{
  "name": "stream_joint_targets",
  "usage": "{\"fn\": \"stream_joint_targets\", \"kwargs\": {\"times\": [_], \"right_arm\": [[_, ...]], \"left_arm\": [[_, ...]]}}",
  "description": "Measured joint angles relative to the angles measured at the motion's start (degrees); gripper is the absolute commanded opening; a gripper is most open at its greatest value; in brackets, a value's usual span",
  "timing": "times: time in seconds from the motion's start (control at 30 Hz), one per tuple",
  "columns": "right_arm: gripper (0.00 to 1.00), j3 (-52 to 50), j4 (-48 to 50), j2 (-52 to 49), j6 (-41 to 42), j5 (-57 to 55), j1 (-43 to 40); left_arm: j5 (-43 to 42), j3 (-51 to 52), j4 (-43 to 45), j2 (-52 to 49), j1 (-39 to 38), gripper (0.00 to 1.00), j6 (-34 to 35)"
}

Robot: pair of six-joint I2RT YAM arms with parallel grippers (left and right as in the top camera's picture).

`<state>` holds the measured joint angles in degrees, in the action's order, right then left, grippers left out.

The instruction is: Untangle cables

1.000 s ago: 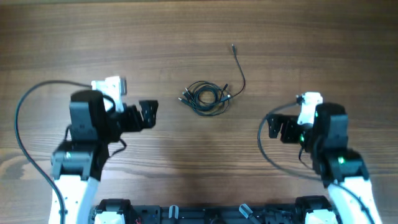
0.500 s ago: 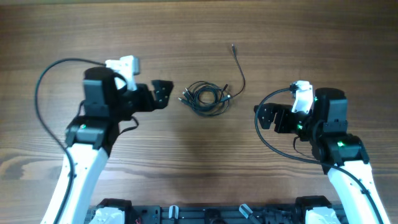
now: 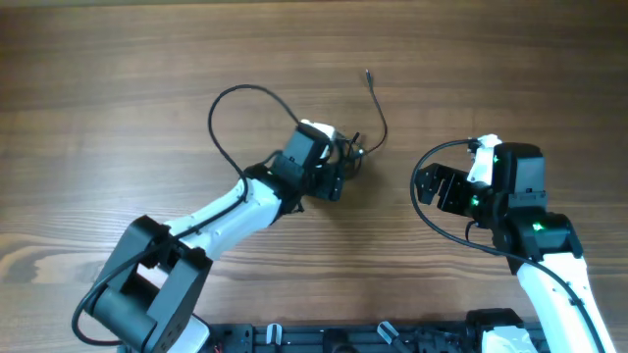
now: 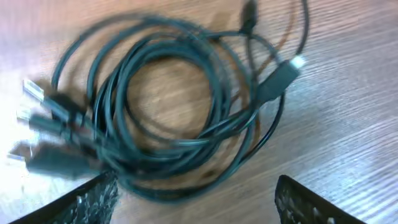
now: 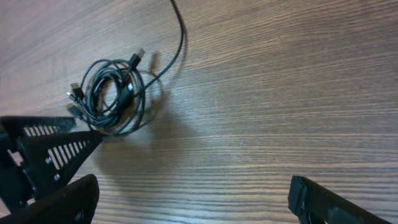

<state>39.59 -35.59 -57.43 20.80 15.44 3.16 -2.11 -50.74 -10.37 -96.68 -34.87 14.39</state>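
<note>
So, cables (image 4: 115,118): one loose coil of thin black cords lying flat on the counter (image 3: 118,59), a bit right of centre. A cluster of plug ends sits at one side of the coil and one more plug lies across the other side.
Stray tail (image 3: 379,110): one cord runs out of the coil toward the far edge and ends in a small plug. Same spot as half a second ago, and the coil hasn't budged either.
Right wrist view of the cables (image 5: 93,87): coil sits well ahead of that camera, tail curving off the top of the picture.
Left fingers (image 4: 81,199): spread wide, one on each side of the coil, pinching nothing. I can't tell if they touch the cords.
Left arm: big change here. Half a second ago its fingers (image 3: 329,184) were just left of the bundle; now the arm is stretched across and hides most of the coil from overhead.
Right fingers (image 5: 65,199): spread apart, nothing between them, well apart from the coil.
Right arm: fingers (image 3: 432,188) point at the bundle from the right, barely moved since the earlier frame.
</note>
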Motion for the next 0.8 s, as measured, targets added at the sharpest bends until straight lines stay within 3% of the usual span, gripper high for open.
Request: {"fn": "stream_joint_targets", "kwargs": {"times": [0.03,0.1,0.2,0.27,0.3,0.4,0.6,0.73,0.77,0.8], "right_arm": [[1.00,0.00,0.00,0.00,0.00,-0.20,0.00],[1.00,0.00,0.00,0.00,0.00,-0.50,0.00],[1.00,0.00,-0.02,0.00,0.00,-0.52,0.00],[1.00,0.00,-0.04,0.00,0.00,-0.52,0.00],[1.00,0.00,-0.04,0.00,0.00,-0.52,0.00],[1.00,0.00,-0.07,0.00,0.00,-0.52,0.00],[1.00,0.00,-0.02,0.00,0.00,-0.61,0.00],[0.99,0.00,0.00,0.00,0.00,-1.55,0.00],[1.00,0.00,-0.04,0.00,0.00,-1.66,0.00],[1.00,0.00,-0.07,0.00,0.00,-1.81,0.00]], "left_arm": [[2.29,-0.02,1.92,-0.04,-2.03,0.75,-5.60],[3.43,-0.02,2.05,-0.07,-3.56,0.72,-10.51],[4.31,-0.02,3.08,-0.87,-3.65,0.70,-13.27],[4.46,-0.02,4.26,-2.93,-3.65,0.63,-13.92],[4.46,-0.02,4.55,-4.15,-3.65,0.52,-14.27],[4.92,-0.13,5.29,-5.84,-3.65,0.04,-14.62],[5.20,-0.26,5.07,-5.86,-3.65,0.04,-12.68],[4.57,-0.24,5.05,2.05,-3.52,0.04,-8.11],[4.35,-0.24,4.94,5.79,-3.15,0.09,-6.67],[4.17,-0.24,4.85,8.83,-2.60,0.31,-5.62]]}}
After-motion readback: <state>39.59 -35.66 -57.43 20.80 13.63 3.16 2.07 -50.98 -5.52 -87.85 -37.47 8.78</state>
